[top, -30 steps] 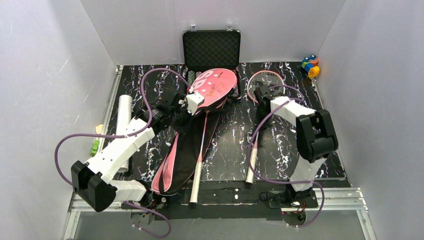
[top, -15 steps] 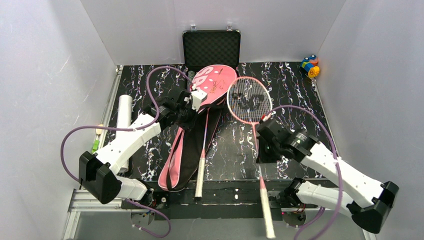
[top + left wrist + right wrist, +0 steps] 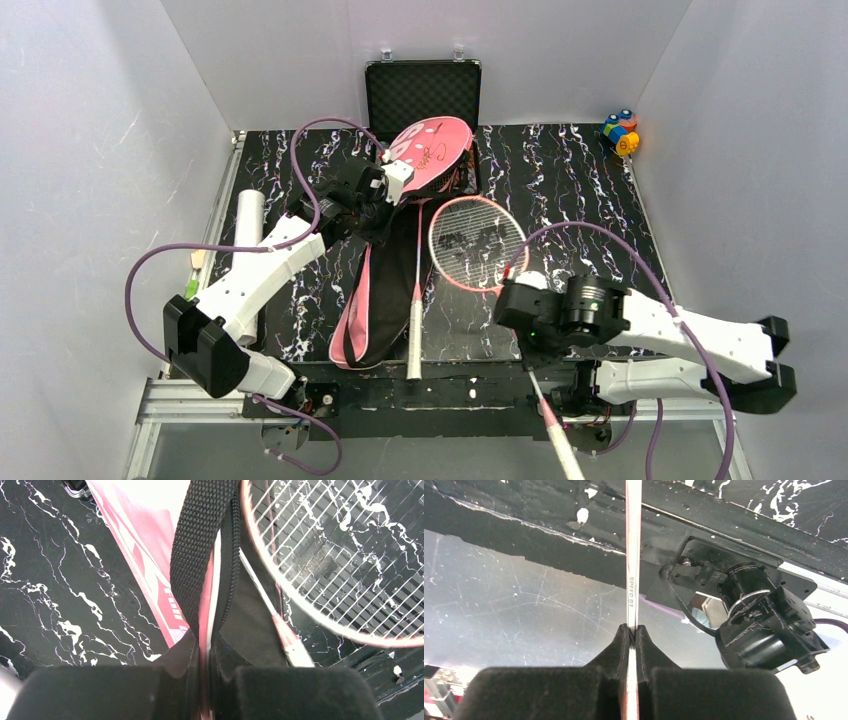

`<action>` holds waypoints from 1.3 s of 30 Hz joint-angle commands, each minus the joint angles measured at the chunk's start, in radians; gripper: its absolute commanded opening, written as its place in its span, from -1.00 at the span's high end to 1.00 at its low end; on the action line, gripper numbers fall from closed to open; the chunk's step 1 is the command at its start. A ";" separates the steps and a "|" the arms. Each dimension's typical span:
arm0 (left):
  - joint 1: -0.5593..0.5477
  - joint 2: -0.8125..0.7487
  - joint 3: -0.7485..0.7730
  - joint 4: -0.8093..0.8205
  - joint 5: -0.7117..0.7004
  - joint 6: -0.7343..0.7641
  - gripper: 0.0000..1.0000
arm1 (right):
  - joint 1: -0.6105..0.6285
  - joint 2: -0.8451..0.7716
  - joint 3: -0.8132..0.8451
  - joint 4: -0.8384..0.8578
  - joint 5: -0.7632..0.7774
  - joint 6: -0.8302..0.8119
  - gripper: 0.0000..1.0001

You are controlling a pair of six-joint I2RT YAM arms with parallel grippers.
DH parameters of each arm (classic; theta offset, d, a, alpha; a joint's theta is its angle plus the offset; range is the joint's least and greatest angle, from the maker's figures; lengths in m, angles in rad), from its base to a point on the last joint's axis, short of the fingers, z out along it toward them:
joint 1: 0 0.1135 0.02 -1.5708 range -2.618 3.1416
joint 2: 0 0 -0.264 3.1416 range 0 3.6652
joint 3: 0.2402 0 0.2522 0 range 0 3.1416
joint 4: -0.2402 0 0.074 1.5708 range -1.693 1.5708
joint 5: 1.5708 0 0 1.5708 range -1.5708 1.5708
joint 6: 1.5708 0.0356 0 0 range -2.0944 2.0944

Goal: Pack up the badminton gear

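Right gripper (image 3: 522, 335) has its 2 fingers pressed hard together on the thin shaft of 1 pink-framed racket (image 3: 478, 243), pinching it a little above the handle. In the right wrist view the shaft runs straight up out of the closed pads (image 3: 616, 647). That racket's strung head sits over the middle of the table (image 3: 590, 190), just right of the cover (image 3: 440, 150), while its handle end sticks out past the table's near edge. Whether the head touches the tabletop cannot be told.

Left gripper (image 3: 378, 212) is closed too, nipping the cover's edge together with the black strap (image 3: 200, 545). The cover's pink head tilts up toward the black case (image 3: 422, 95) behind it. Close to these fingers, the second racket (image 3: 416, 300) lies on the cover's open black lining, white handle toward the near edge. Well to the left lies the white tube (image 3: 247, 215).
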 commanded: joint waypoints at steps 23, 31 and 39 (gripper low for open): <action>0.004 -0.049 0.035 0.011 0.034 0.020 1.00 | -0.279 0.653 0.400 0.441 0.156 -0.451 0.97; 0.004 -0.050 0.044 0.001 0.048 0.021 1.00 | -0.356 0.837 0.633 0.523 0.156 -0.449 0.97; 0.004 -0.073 0.040 -0.010 0.054 0.027 1.00 | -0.406 0.825 0.627 0.724 0.087 -0.381 0.97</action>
